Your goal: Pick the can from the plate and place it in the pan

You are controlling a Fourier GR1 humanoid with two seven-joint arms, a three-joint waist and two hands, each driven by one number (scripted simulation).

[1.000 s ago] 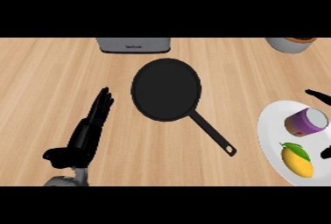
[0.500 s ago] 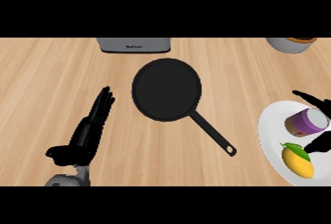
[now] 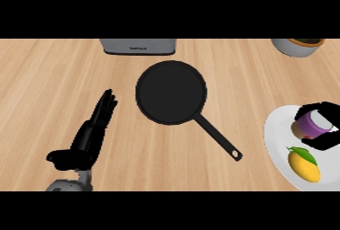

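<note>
Now the purple, cylindrical can [image 3: 312, 125] stands on the glossy white plate [image 3: 279, 139] at right, the right hand [image 3: 323, 143] curling black fingers round it. Centre frame lies the round matte-black pan [image 3: 171, 92]. Lower left, the left hand [image 3: 93, 132] rests with straight fingers on woodgrain counter [image 3: 53, 81].

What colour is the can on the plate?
Purple, with a pale top. The can shows best in the head view.

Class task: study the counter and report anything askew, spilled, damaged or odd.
Nothing stands out. The pan lies flat and empty, the can sits on the plate beside a mango, with the right hand curled round it. Nothing is spilled.
</note>
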